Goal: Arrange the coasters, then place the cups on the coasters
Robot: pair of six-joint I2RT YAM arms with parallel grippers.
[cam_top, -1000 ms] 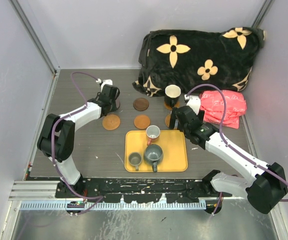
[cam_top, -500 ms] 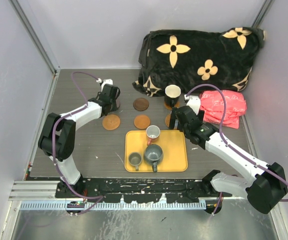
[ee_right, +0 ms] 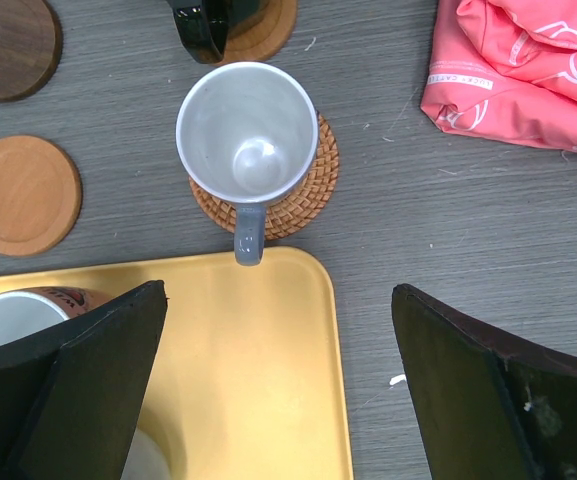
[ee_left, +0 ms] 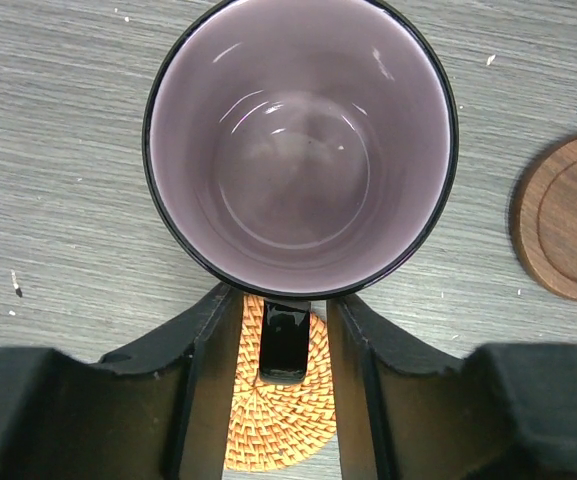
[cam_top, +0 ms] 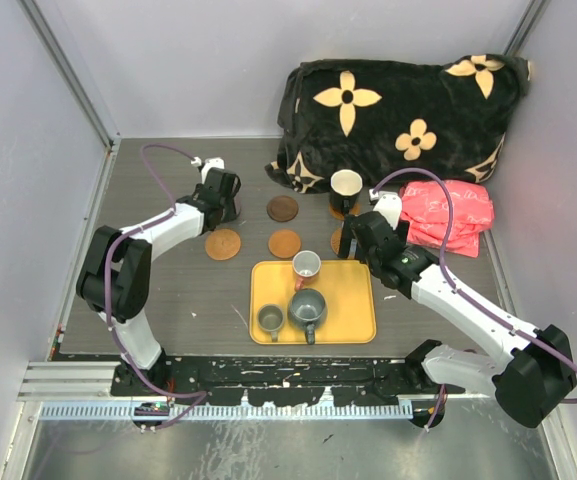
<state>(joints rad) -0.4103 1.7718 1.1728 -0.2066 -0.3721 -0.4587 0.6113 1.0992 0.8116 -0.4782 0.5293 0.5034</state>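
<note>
Jaws of the left gripper (ee_left: 283,300) slightly parted, one on each side of the handle (ee_left: 284,345) of the purple mug (ee_left: 298,150), slivers of wicker visible in both gaps, so seemingly no pinch. Purple mug upright just beyond a wicker coaster (ee_left: 278,430) at the far left of the table (cam_top: 168,290), handle pointing straight back between the jaws. Probably calls for a straight retreat along that handle line, away from the mug, to avoid knocking it. Jaws of the right gripper (ee_right: 278,290) spread wide and empty, hovering over the far right corner of the yellow tray (ee_right: 258,400), just near of a grey mug (ee_right: 248,135) already seated on a second wicker coaster (ee_right: 313,195). Pink-lined cup (cam_top: 306,265) on the tray, near and left of those jaws, closer to the right gripper than to the left. Three bare coasters (cam_top: 284,243) far and left of the tray, between the two grippers.
</note>
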